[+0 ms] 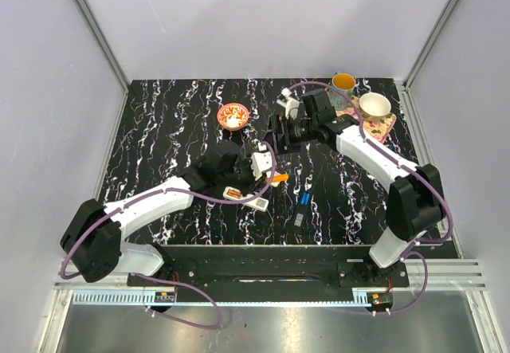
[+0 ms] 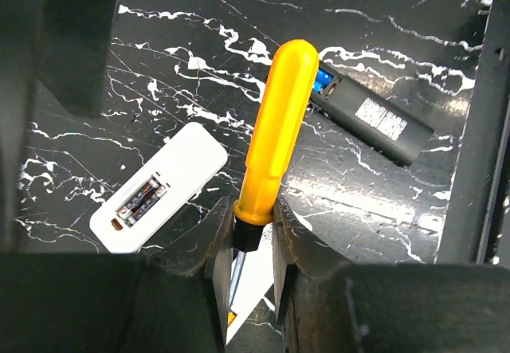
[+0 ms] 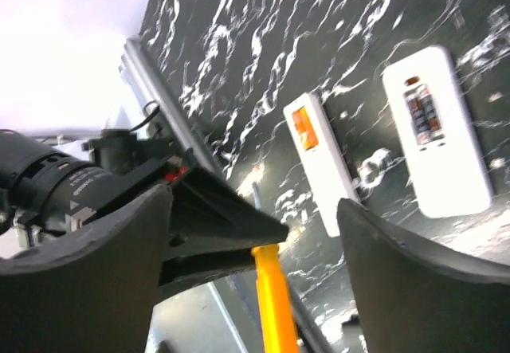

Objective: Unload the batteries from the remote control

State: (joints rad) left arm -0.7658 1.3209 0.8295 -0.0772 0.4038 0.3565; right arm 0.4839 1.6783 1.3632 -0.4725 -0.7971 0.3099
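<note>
My left gripper (image 1: 261, 166) (image 2: 253, 233) is shut on the collar of an orange-handled screwdriver (image 1: 278, 179) (image 2: 275, 138), its blade pointing down. Two white remotes lie open below it. One remote (image 1: 233, 194) (image 3: 321, 170) shows an orange battery (image 3: 301, 126) in its bay. The other remote (image 1: 259, 202) (image 2: 159, 187) (image 3: 437, 142) holds cells (image 2: 139, 201) (image 3: 421, 114) in its bay. My right gripper (image 1: 280, 130) (image 3: 255, 205) is open and empty, hovering just behind the left gripper and looking down at both remotes.
A dark remote with a blue part (image 1: 304, 198) (image 2: 370, 118) and a small grey label lies right of the white remotes. A red bowl (image 1: 233, 115) stands at the back, a yellow cup (image 1: 343, 82) and white bowl (image 1: 374, 104) on a mat at back right.
</note>
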